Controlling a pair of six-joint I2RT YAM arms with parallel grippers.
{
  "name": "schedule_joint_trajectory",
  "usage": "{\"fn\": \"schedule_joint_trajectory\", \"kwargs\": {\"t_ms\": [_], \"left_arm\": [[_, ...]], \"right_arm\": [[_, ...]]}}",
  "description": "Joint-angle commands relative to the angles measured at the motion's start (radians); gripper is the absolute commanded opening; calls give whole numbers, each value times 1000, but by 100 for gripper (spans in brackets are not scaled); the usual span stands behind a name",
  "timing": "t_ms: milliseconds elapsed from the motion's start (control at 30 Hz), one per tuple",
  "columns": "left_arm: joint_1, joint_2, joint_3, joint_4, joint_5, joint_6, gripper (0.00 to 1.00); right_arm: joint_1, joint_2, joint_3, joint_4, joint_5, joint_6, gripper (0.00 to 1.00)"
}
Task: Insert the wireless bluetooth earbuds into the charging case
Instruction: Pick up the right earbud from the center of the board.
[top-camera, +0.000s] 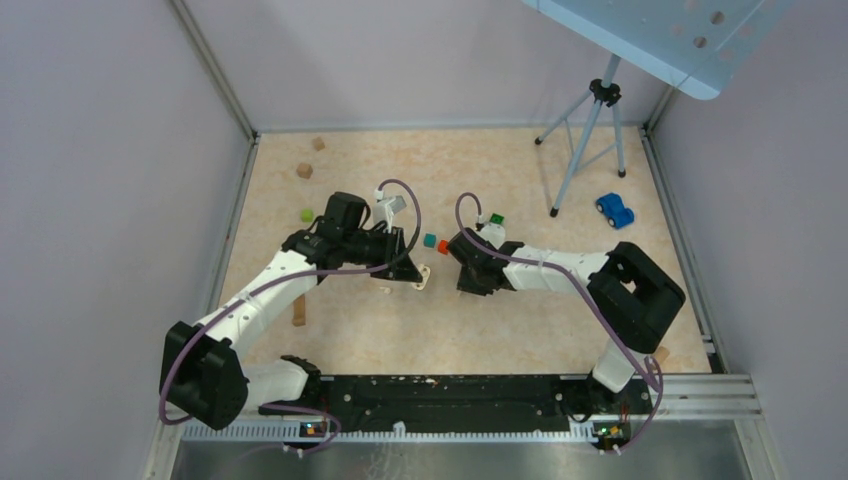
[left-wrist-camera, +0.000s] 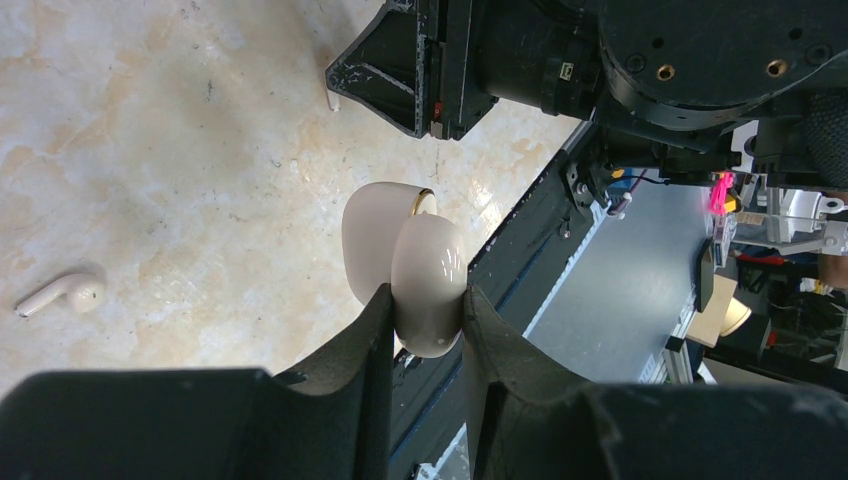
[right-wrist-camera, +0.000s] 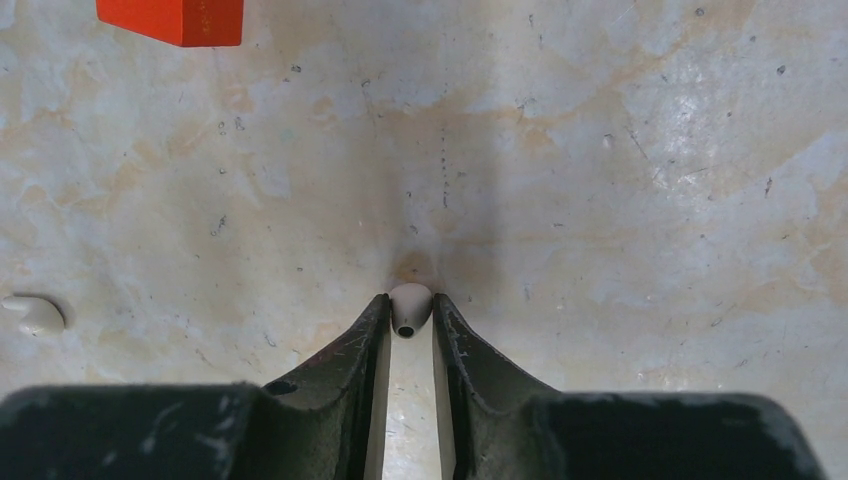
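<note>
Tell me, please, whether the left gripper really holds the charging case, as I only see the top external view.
Observer: Yes, the left wrist view shows the left gripper shut on the charging case, a finger on each side.
Operator: Thank you. Has the right gripper got anything?
Observer: The right wrist view shows the right gripper shut on the first earbud, right at its fingertips.
Operator: And where is the other one?
Observer: In the left wrist view the second earbud lies on the table, apart from the charging case.
</note>
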Motion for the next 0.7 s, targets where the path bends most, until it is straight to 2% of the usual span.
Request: {"fn": "schedule_joint_trajectory", "kwargs": {"t_ms": [0,333,667], "left_arm": [[4,-12,-1,35,18,-3,0],[4,-15,2,30,12,3,0],[4,-2,19,36,10,-11,0]], "right_arm": [[-2,-8,-11,18,4,-3,18],[-2,-58,-25,11,21,-13,0],[19,-257,-154,210,-18,-121,0]]}}
